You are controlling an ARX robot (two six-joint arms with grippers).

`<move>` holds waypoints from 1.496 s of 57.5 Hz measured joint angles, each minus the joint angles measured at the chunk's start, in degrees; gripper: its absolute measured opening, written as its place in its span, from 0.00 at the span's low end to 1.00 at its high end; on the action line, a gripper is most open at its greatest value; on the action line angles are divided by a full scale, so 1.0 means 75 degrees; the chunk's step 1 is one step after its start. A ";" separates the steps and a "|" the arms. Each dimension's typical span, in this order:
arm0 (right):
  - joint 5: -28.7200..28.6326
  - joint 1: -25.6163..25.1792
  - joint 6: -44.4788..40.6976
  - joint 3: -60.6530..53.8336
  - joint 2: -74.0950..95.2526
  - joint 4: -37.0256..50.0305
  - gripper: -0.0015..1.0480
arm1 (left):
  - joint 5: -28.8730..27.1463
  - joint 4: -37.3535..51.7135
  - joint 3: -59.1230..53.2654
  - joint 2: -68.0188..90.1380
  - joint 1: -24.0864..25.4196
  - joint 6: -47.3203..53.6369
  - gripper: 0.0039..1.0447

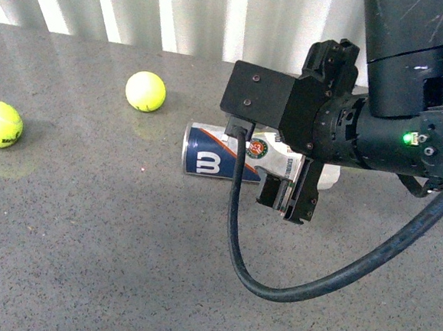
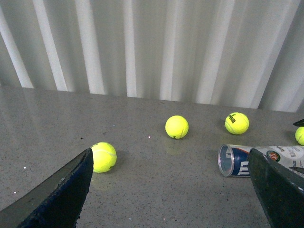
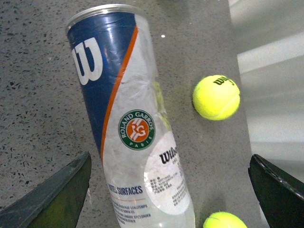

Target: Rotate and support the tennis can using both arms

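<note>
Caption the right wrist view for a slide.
Open right gripper poised over the tennis can lying on the grey table, two tennis balls nearby.

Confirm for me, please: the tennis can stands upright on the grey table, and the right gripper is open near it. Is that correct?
Not quite. The tennis can is not upright; it lies on its side on the grey table, as the front view shows. The right gripper is indeed open near it.
</note>
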 joint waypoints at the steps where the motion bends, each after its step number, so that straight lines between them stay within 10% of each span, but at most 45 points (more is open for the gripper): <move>1: -0.0003 -0.0052 0.0090 -0.0052 -0.0122 0.0017 0.93 | 0.0000 0.0000 0.0000 0.0000 0.0000 0.0000 0.94; 17: 0.0778 -0.1227 0.1661 -0.0816 -0.1679 0.0997 0.93 | 0.0000 0.0000 0.0000 0.0000 0.0000 0.0000 0.94; 44: 0.2282 -0.5149 0.5400 -0.1988 -0.5689 0.0574 0.93 | 0.0000 0.0000 0.0000 0.0000 0.0000 0.0000 0.94; 51: 0.2046 -0.5336 0.5741 -0.2221 -0.7087 0.0187 0.92 | 0.0000 0.0000 0.0000 0.0000 0.0000 0.0000 0.94; 59: -0.0845 -0.5182 0.7093 -0.2836 -0.9559 -0.2430 0.67 | -0.0003 0.0000 0.0000 0.0000 0.0000 0.0000 0.94; 78: 0.0166 -0.3873 0.7571 -0.4998 -1.2030 -0.2687 0.05 | 0.0000 0.0000 0.0000 0.0000 0.0000 0.0000 0.94; 86: 0.0810 -0.3144 0.7589 -0.5464 -1.2491 -0.2611 0.03 | 0.0000 0.0000 0.0000 0.0000 0.0000 0.0000 0.94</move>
